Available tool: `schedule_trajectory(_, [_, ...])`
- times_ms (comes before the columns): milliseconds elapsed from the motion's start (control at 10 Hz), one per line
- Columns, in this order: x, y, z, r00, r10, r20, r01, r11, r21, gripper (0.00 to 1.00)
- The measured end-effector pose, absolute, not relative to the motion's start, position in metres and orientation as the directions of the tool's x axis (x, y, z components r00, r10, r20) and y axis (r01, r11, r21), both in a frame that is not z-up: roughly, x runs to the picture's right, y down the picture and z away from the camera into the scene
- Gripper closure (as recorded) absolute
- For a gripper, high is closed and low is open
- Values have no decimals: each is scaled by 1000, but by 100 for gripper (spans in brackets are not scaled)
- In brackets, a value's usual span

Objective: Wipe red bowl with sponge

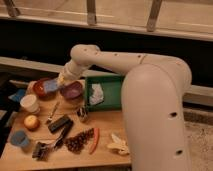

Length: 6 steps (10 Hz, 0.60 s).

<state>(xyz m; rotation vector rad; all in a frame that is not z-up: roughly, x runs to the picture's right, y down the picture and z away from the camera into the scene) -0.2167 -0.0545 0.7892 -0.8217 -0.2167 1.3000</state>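
Camera view, upper left of the frame: gripper [59, 82] clenching the sponge [50, 86], holding it over the red bowl [38, 90]; calling for light, circling sweeps; steering clear of the purple bowl [73, 91] just beside.
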Motion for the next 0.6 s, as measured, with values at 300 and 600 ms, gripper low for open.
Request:
schedule_trajectory(300, [-231,-90,808,307,913,-270,-756,62,-651,100])
schedule_trajectory(600, [-252,-106,820,298,919,-257,-733,48,-679,100])
